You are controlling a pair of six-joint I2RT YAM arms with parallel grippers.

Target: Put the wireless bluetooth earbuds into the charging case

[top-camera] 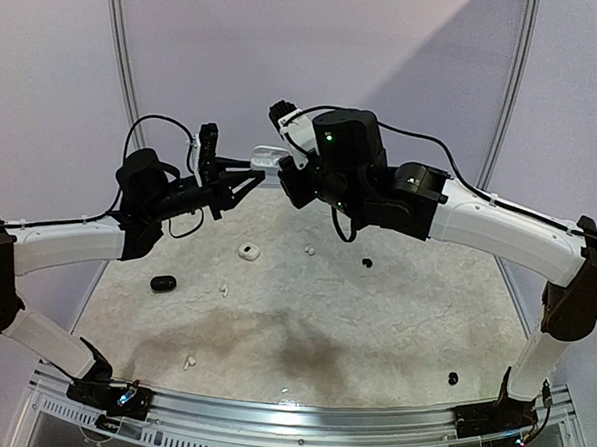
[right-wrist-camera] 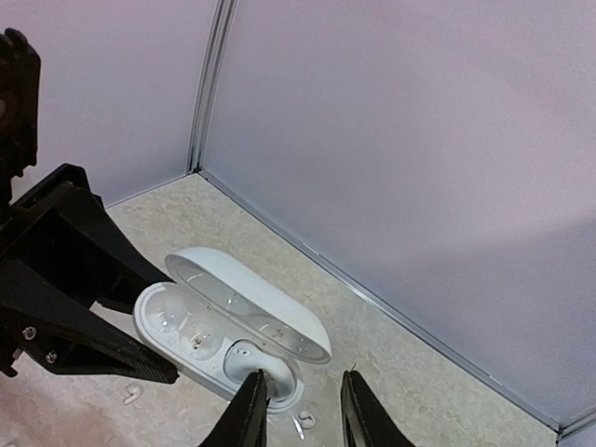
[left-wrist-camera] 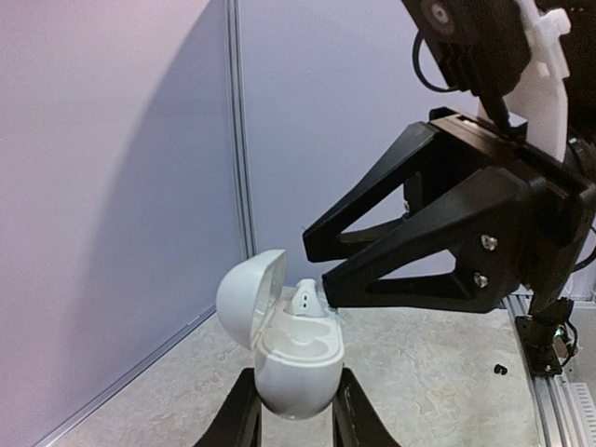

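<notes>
Nearest your arm bases, a black earbud [top-camera: 453, 378] lies on the table [top-camera: 373, 328] toward the right, and a white earbud [top-camera: 188, 360] lies toward the left. Farther in on the left sits a black case [top-camera: 162, 283], with a second white earbud [top-camera: 223, 291] near it on its right. Past those, a rounded white piece [top-camera: 248, 251] that you cannot make out clearly, a third white earbud [top-camera: 309, 251] and a second black earbud [top-camera: 367, 262] lie in a loose row, each apart from the next.

Both your arms reach over the far part of the table and meet there, raised off the surface. Your left gripper [left-wrist-camera: 296, 372] pinches the white case [left-wrist-camera: 293, 358] by its rounded base, one finger on each side. The case is open, its lid [left-wrist-camera: 244, 296] swung back to the left in the left wrist view. A fourth white earbud [left-wrist-camera: 307, 298] sits in the well on the side facing your right arm, its top standing above the rim.

Your right gripper [right-wrist-camera: 300, 382] has its fingers spread with nothing between them. Its tips are right at that seated earbud. You cannot tell whether they touch it. In the right wrist view one finger overlaps the near rim of the case.
</notes>
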